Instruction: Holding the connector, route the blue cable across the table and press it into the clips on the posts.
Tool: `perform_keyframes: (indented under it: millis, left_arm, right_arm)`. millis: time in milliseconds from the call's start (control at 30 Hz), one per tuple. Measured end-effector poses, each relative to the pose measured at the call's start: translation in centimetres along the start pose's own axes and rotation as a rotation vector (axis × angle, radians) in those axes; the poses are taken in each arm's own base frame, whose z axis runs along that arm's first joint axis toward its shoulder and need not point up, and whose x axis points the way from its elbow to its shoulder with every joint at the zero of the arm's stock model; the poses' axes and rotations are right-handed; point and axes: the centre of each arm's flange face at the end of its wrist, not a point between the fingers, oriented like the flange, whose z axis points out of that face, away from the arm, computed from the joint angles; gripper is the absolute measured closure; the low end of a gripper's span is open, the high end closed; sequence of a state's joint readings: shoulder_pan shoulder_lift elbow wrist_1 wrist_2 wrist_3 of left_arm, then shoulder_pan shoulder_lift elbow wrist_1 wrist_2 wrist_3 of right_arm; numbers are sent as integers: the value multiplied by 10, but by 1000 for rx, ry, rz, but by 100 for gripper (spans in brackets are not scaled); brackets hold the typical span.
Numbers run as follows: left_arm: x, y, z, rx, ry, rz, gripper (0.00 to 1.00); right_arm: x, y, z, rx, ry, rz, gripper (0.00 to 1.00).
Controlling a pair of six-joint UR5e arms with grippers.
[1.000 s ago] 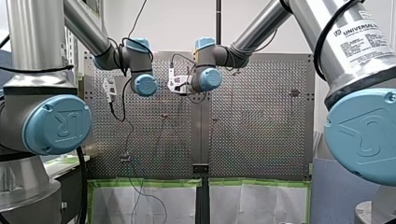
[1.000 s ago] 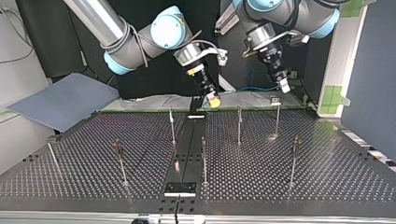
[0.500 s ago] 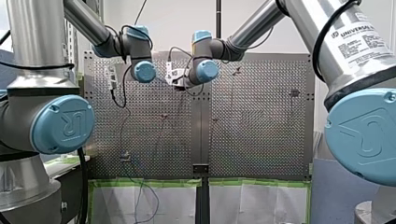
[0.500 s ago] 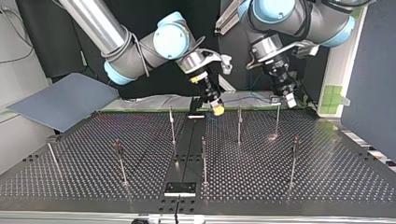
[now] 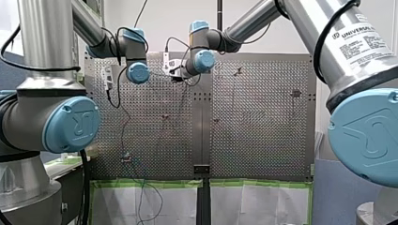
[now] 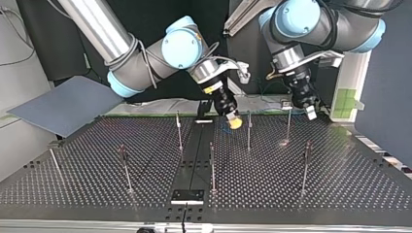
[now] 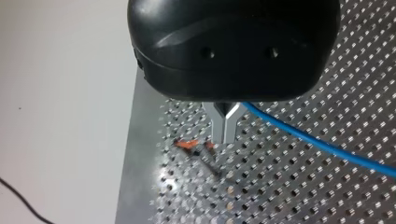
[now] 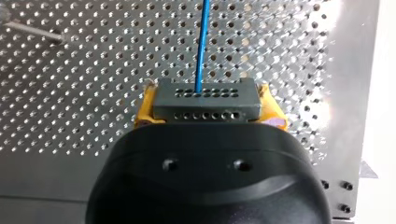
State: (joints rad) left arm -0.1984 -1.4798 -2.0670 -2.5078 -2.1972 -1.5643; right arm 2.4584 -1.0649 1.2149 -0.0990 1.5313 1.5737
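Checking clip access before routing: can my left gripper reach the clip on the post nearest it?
Probably yes. My left gripper hangs just beside that post and its clip, with nothing between them; my right gripper sits beyond the next post.

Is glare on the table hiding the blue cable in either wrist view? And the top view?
Right wrist view: strong glare on the table beside the connector, yet the blue cable stands out. Left wrist view: one glare patch near the table's edge, clear of the cable. Top view: a small bright spot at one post's foot.
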Motion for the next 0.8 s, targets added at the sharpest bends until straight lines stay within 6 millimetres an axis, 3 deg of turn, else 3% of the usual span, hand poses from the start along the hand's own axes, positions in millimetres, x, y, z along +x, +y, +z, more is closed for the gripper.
perform_keyframes:
  millis: [400,800]
  left_arm:
    - [-8,20,44,3,17,43,100]
    - [-8,31,100,5,8,26,100]
  right_arm:
    - [18,-13,27,63,61,-23,100]
    - [35,-5,48,64,116,-30,100]
